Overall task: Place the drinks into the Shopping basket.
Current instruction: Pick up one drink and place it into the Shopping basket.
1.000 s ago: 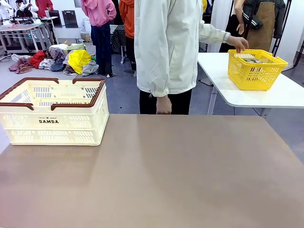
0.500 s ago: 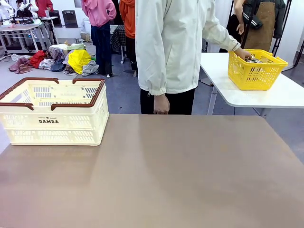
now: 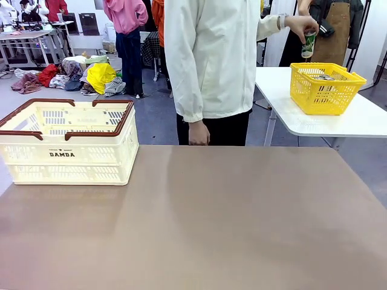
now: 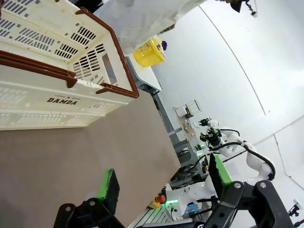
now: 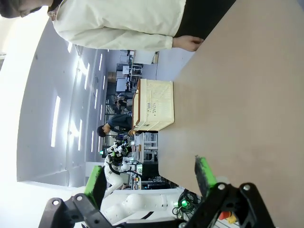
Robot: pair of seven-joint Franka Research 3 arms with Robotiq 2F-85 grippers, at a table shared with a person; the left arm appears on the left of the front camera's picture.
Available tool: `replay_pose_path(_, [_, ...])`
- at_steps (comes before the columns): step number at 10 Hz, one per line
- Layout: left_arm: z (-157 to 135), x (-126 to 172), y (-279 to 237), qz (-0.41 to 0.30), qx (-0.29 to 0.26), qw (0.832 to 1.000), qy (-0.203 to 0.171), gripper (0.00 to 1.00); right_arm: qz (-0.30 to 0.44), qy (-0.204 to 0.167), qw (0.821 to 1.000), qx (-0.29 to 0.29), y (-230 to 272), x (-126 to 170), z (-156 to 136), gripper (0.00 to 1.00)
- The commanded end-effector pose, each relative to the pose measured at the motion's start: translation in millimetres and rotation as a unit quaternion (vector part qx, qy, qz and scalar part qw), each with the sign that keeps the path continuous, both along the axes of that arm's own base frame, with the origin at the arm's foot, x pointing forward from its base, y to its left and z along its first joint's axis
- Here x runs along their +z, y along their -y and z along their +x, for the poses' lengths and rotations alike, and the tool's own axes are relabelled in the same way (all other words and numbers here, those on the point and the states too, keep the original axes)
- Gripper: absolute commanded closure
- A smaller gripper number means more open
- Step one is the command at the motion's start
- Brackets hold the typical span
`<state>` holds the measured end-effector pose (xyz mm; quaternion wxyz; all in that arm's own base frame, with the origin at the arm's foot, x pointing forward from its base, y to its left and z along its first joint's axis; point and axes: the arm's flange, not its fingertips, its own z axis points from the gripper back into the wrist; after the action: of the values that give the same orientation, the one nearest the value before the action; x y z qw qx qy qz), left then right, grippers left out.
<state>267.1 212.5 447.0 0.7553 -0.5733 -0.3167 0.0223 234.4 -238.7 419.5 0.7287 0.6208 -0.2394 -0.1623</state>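
Observation:
A person in a white jacket stands at the far side of the table and holds a green drink can (image 3: 309, 43) in a raised hand above the yellow basket (image 3: 326, 89). The cream Shopping basket (image 3: 68, 143) with brown rim and "DAMDA" print sits at the table's far left; it also fills the upper left of the left wrist view (image 4: 57, 76). My left gripper (image 4: 164, 183) is open above the bare table, nothing between its green pads. In the right wrist view my right gripper (image 5: 148, 178) also stands open with nothing in it, and the Shopping basket (image 5: 156, 105) shows far off.
The yellow mesh basket stands on a white side table (image 3: 338, 118) at the back right. The person's other hand (image 3: 199, 133) hangs by the brown table's (image 3: 199, 223) far edge. Other people and piled clothes are in the background.
The person's hand was reaching into the yellow basket; it has now lifted out with a green can, raised above the basket. The grippers have not changed.

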Motion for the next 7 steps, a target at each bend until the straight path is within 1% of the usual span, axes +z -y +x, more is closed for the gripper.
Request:
replay_pose_path(1, [1.9, 2.8, -1.6, -0.006, 0.000, 1.000, 0.009, 0.00, -0.003, 0.006, 1.000, 0.006, 1.4, -0.4, -1.9, 0.00])
replay_pose_path(7, [1.9, 2.8, -1.6, -0.006, 0.000, 1.000, 0.009, 0.00, -0.003, 0.006, 1.000, 0.006, 1.4, -0.4, -1.9, 0.00])
